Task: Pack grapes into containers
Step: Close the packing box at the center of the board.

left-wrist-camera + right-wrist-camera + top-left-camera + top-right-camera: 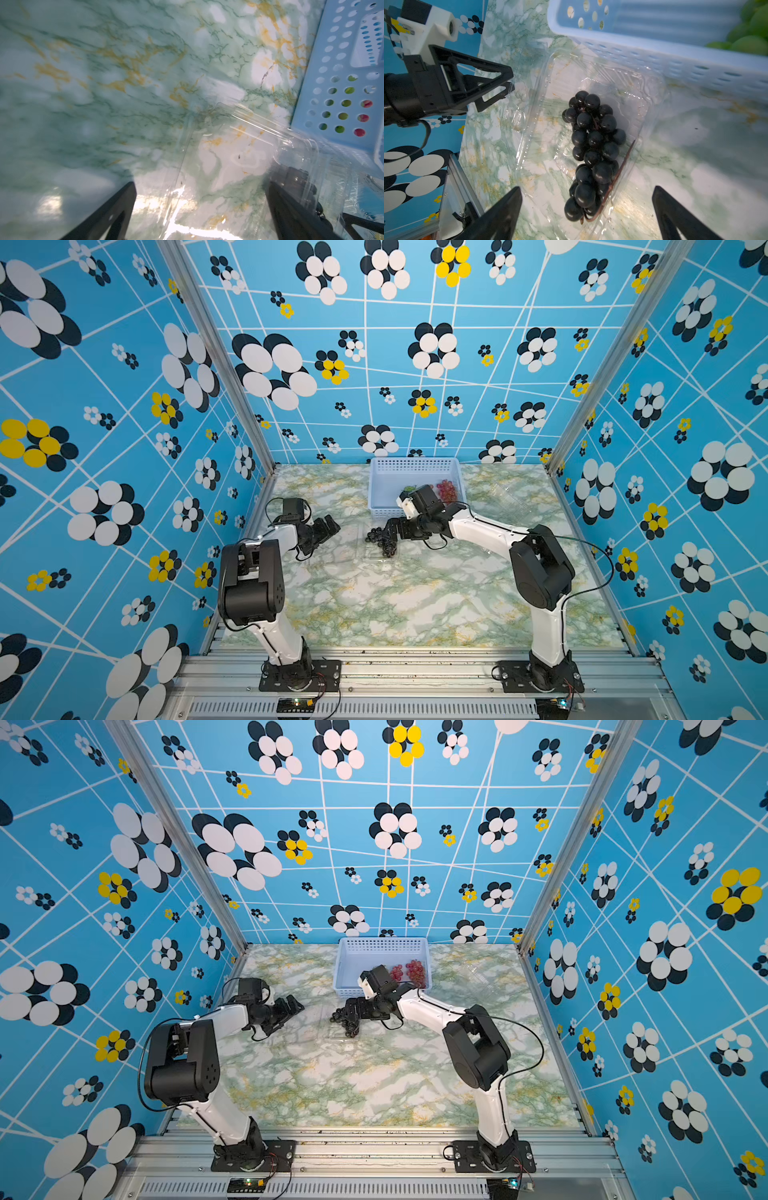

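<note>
Clear plastic clamshell [623, 87] below the wide, empty right jaws holds the dark bunch [593, 137] (left jaws gape too); the stem [618, 172] leaning at its wall might foul the lid [525, 128].

The left arm [266, 572] and right arm [540, 568] pair white link shells with bulky matte-black joint housings. Thin black cables [612, 568] loop alongside. Black base plates [328, 674] carry silver screws. The left gripper [512, 81] is black open triangular framework beside a white camera housing [436, 27].
</note>
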